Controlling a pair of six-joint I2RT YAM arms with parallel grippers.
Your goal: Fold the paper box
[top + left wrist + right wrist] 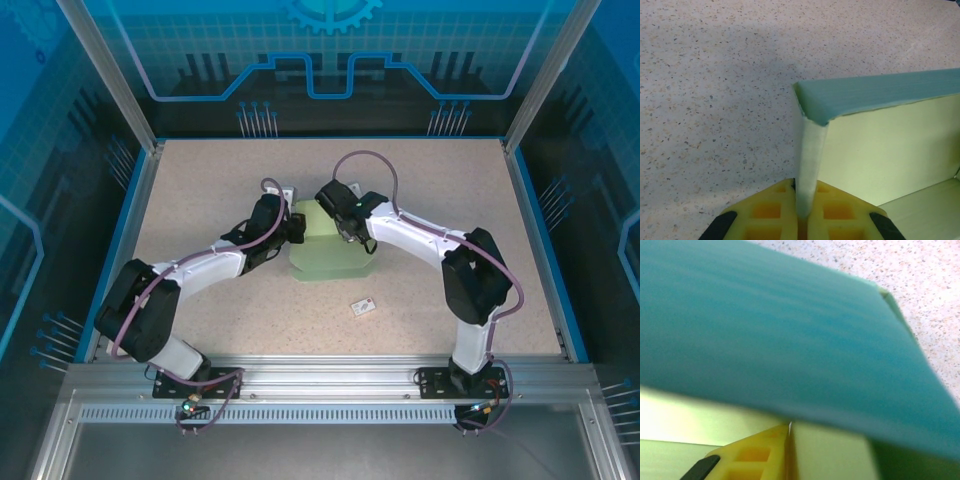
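Note:
The paper box (pixel 325 258) is pale mint-green card, partly raised, in the middle of the table between both arms. My left gripper (pixel 293 232) is at its left side. In the left wrist view this gripper (pixel 807 212) is shut on the edge of an upright side wall (pixel 880 155), with a flap (pixel 880 95) bent over the top. My right gripper (pixel 348 232) is over the box's back right part. In the right wrist view one yellow finger (pixel 755 460) lies flush against a card panel (pixel 830 450) that hides the other finger. A blurred flap (pixel 790 330) hangs above.
A tiny white tag (pixel 364 307) with dark marks lies on the speckled tabletop (pixel 200 190), in front of the box to its right. Blue rails and metal posts border the table on all sides.

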